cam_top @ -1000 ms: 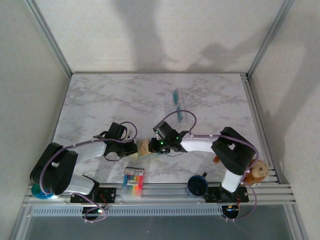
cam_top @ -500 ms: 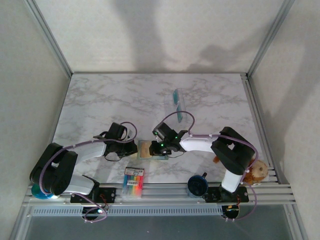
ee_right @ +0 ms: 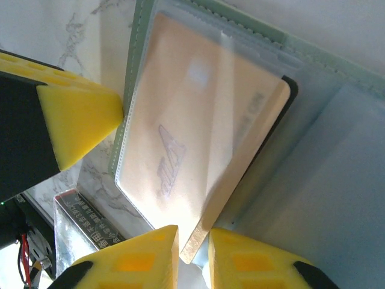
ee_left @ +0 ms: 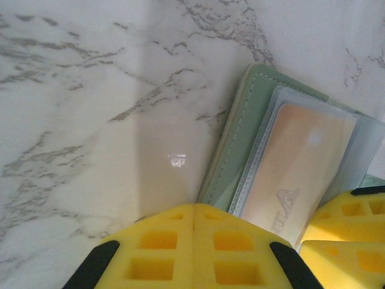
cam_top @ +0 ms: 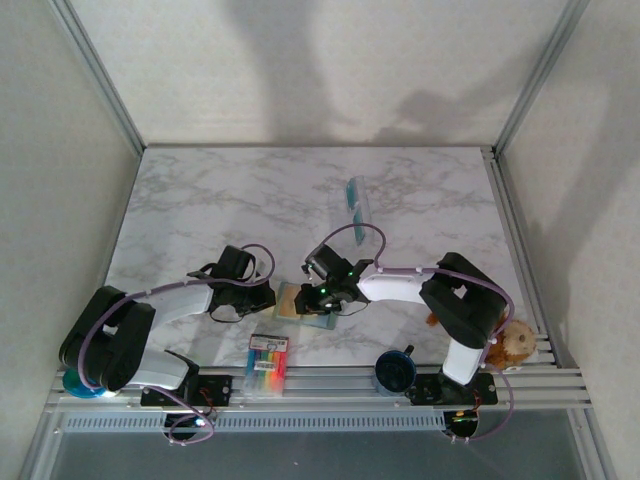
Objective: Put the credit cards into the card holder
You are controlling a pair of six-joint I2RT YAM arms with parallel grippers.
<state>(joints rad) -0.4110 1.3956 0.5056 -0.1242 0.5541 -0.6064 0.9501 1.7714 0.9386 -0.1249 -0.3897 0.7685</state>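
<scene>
Lower centre: left gripper (ee_left: 194,208), yellow pads pressed together, tips at the card holder (ee_left: 240,129) edge. Right: tan-gold card (ee_left: 295,162) under the holder's clear sleeve. Left: marble table (ee_left: 90,90).

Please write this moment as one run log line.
left end effector: shut, at edge of grey-green folding wallet | right end effector: fingertips astride tan-gold flat card, grip unclear | card: mostly inside clear sleeve

- table (cam_top: 200,210): white marble-patterned top, grey veining
- card holder (cam_top: 296,301): grey-green, laid open on table, taken as landmark
- clear plastic case with teal-blue parts (cam_top: 353,193): found beyond card holder, to its right, well apart
- marker pack (cam_top: 266,364): multicoloured, placed nearer than card holder, slightly left, at table's near edge
- dark blue cup (cam_top: 395,371): placed nearer than card holder, to its right, at same edge
</scene>
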